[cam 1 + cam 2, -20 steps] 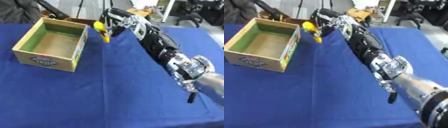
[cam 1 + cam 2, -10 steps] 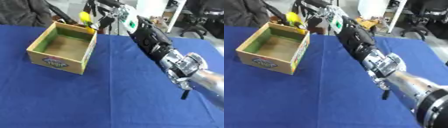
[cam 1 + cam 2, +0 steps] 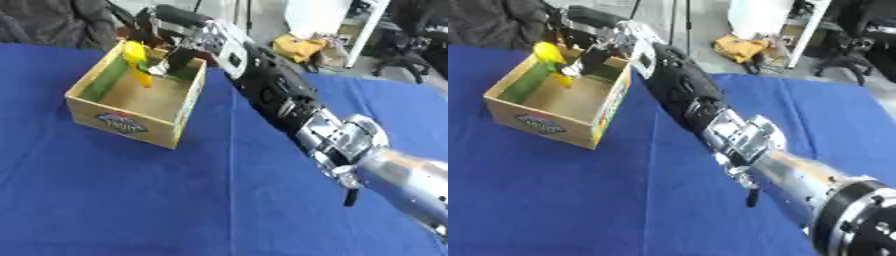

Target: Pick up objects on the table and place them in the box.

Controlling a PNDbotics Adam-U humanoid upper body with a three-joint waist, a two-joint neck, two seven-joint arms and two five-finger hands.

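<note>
The placing step is judged to be in hand. A yellow object (image 3: 136, 64), its exact kind unclear, is held by the curled fingers of the right hand (image 3: 171, 52) over the far part of the open cardboard box (image 3: 131, 121), which stands on the blue table (image 3: 175, 200) at far left. Next, a slight lowering and an opening of the fingers would be called for, so that the object drops inside the walls. The left hand is not seen.
</note>
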